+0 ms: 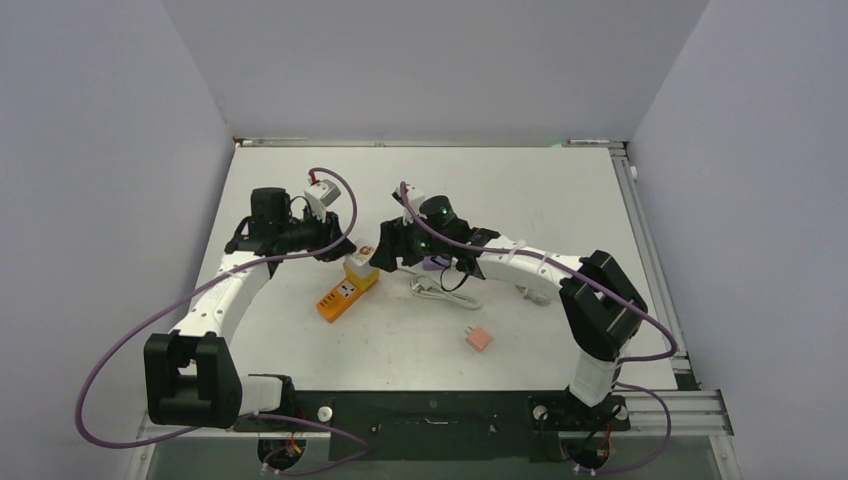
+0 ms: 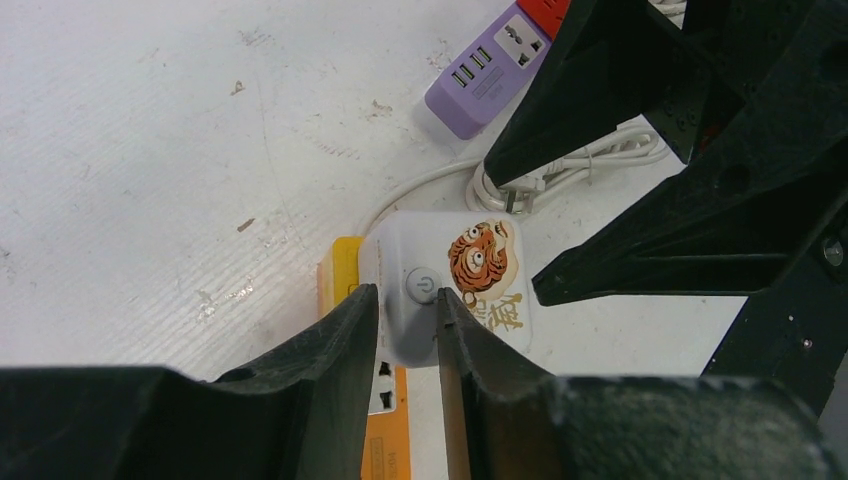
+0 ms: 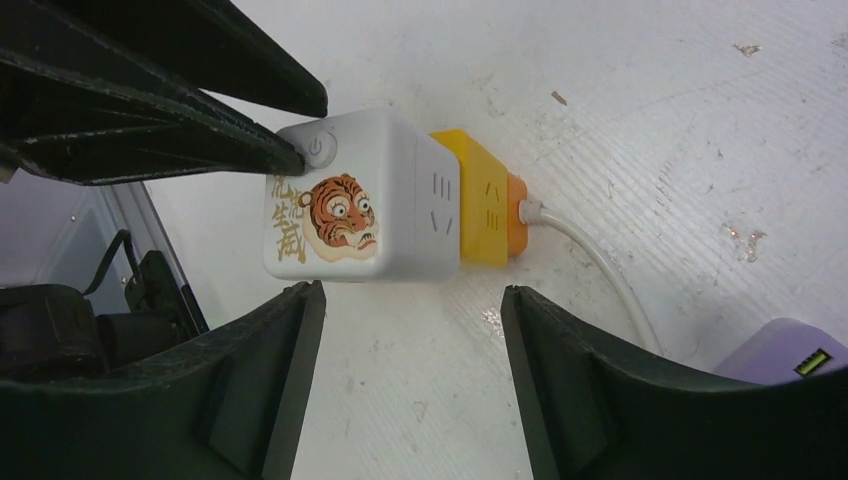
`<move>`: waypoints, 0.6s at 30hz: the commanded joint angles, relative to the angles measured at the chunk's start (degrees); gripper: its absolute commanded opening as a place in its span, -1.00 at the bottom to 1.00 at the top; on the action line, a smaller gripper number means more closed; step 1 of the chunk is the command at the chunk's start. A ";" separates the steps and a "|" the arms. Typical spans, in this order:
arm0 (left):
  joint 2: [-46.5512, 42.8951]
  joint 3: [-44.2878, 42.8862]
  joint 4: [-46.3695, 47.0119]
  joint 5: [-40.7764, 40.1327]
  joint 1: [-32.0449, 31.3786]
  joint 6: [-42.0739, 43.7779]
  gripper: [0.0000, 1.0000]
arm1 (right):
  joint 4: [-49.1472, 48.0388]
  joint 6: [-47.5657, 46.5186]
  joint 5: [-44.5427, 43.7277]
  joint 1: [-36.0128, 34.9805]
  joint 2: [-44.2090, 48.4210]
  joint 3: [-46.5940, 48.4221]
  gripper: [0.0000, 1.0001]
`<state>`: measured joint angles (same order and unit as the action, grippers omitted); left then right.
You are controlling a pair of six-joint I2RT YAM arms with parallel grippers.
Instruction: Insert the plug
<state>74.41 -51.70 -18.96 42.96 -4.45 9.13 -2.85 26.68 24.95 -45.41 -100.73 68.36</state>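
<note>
A white cube plug with a tiger picture sits flush on the end of the orange-yellow power strip; its pins are hidden. My left gripper is slightly open against the cube's end, by its round power button. In the right wrist view the cube lies against the yellow strip, with the left fingers on its corner. My right gripper is open and empty, just beside the cube and not touching it. In the top view both grippers meet over the strip.
A purple power strip lies under the right arm, with a coiled white cable beside it. The strip's own white cord runs toward it. A small pink block lies nearer the front.
</note>
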 commanded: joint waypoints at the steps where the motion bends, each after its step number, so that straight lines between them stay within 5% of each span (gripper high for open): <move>1: -1.05 -3.67 -3.90 -0.97 -0.11 0.79 -0.48 | -5.46 2.61 1.44 0.65 -0.94 3.87 0.30; 9: -2.22 -5.41 -4.60 -0.51 -0.12 -0.25 -0.20 | -5.27 3.04 1.59 0.85 -1.66 5.57 0.24; 18: -3.46 -3.46 -6.65 -1.23 -0.03 2.03 -0.28 | -4.53 2.85 1.35 0.54 -4.38 7.47 0.12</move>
<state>73.30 -54.57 -24.97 42.11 -4.45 9.80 -4.73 29.30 26.00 -44.97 -102.69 73.28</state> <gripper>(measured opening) 0.372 0.586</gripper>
